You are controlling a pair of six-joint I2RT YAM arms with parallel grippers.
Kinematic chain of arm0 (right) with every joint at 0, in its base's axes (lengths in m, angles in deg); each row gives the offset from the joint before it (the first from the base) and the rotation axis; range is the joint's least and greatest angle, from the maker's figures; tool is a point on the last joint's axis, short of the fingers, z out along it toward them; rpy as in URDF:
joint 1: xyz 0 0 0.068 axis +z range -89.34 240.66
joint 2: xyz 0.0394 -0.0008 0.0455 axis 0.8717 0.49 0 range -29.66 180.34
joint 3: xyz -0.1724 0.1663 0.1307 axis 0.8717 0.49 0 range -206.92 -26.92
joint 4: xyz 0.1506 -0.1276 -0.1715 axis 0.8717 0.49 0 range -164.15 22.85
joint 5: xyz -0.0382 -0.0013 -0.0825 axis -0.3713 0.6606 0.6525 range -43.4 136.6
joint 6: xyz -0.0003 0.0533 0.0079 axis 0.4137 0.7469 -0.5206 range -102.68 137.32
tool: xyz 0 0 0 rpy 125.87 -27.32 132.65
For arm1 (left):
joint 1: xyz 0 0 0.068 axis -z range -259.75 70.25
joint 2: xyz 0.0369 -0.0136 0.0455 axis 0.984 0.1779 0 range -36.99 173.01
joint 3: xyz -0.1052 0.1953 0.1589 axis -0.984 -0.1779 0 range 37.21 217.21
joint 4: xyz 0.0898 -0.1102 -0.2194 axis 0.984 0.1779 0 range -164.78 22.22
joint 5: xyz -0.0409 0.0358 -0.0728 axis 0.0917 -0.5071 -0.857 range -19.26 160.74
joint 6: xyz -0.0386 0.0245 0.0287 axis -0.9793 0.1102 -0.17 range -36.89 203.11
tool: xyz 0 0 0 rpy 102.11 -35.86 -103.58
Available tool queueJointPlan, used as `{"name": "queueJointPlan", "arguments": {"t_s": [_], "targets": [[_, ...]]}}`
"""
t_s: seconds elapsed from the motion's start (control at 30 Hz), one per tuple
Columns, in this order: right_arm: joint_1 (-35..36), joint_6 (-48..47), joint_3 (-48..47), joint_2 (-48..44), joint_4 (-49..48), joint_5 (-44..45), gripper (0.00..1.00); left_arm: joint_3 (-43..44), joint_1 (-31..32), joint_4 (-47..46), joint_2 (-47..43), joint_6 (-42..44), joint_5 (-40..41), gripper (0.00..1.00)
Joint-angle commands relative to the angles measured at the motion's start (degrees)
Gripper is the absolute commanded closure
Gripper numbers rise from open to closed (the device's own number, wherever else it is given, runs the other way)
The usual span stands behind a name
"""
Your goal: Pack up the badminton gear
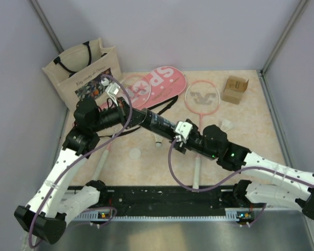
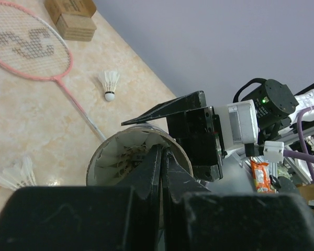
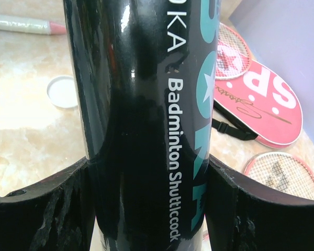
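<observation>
Right wrist view shows you the black shuttlecock tube [image 3: 146, 104] clamped between the right gripper's [image 3: 149, 204] fingers, held above the table between both arms. Left wrist view looks into its open mouth. The left gripper [image 2: 162, 157] sits there with fingers pressed together, and you cannot tell whether they pinch anything. On the table, a loose shuttlecock [image 2: 110, 84] lies just beside a pink racket [image 2: 29, 44].
</observation>
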Motion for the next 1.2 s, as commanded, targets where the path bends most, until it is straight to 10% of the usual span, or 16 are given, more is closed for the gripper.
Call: {"name": "queueJointPlan", "arguments": {"t_s": [0.0,0.4,0.87,1.17], "targets": [[0.7,-1.3,-2.1,0.5,-10.1,-1.7,0.74,-1.9,0.2,3.7,-0.7,0.7,-2.3,0.92],[0.8,-3.9,-0.2,-4.5,-2.4,-1.7,0.73,6.8,0.3,9.0,-4.5,9.5,-2.1,0.41],[0.7,2.6,0.9,-10.6,1.9,6.2,0.73,21.2,0.3,23.3,-0.7,25.3,8.9,0.33],[0.6,6.7,6.8,-21.1,-0.2,17.4,0.73,12.9,0.2,20.1,1.5,27.1,17.5,0.33]]}}
